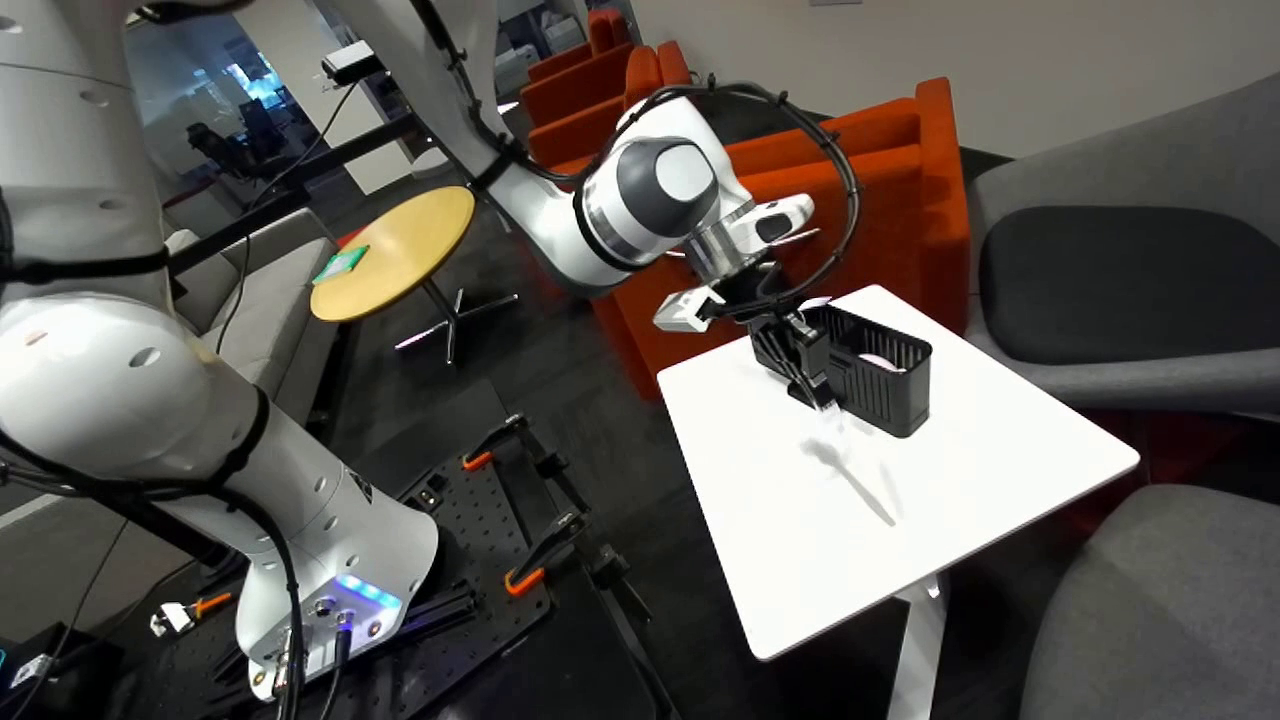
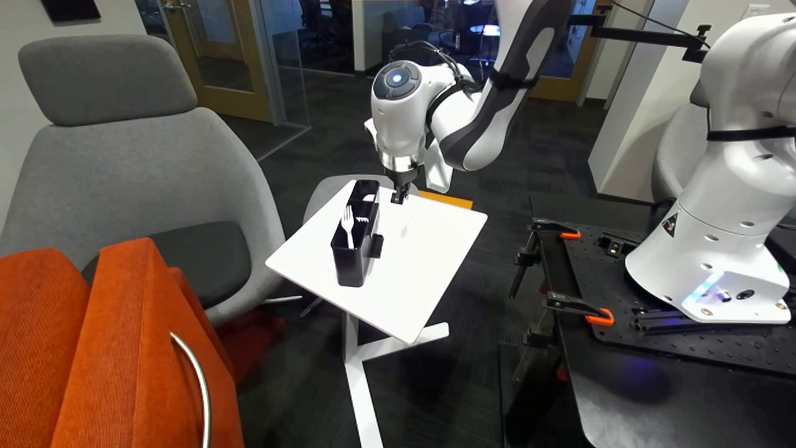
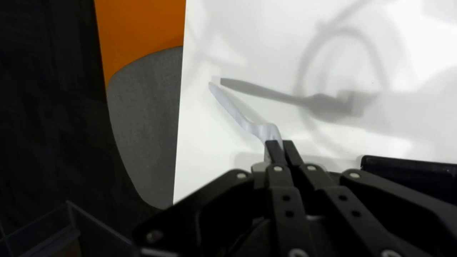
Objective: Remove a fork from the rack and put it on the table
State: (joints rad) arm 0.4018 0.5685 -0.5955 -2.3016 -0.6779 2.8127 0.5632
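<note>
My gripper (image 3: 281, 145) is shut on the fork (image 3: 234, 111), a pale plastic utensil. In the wrist view its handle extends away from the fingertips; its head is hidden at the jaws. The fork hangs over the white table (image 3: 207, 157), its handle end close to the surface; I cannot tell if it touches. A grey fork-like shadow lies beside it. In an exterior view the gripper (image 1: 822, 392) is beside the black rack (image 1: 885, 400), outside it. The rack (image 2: 349, 267) stands on the table (image 2: 429, 261) and holds another white fork (image 2: 348, 225) and other pale items.
A small black block (image 2: 377, 246) sticks out from the rack's side. Orange chairs (image 1: 900, 200) and grey chairs (image 1: 1130, 290) stand close around the table. A black bench with clamps (image 2: 572, 305) carries the arm's base. A round wooden table (image 1: 400, 250) stands farther off.
</note>
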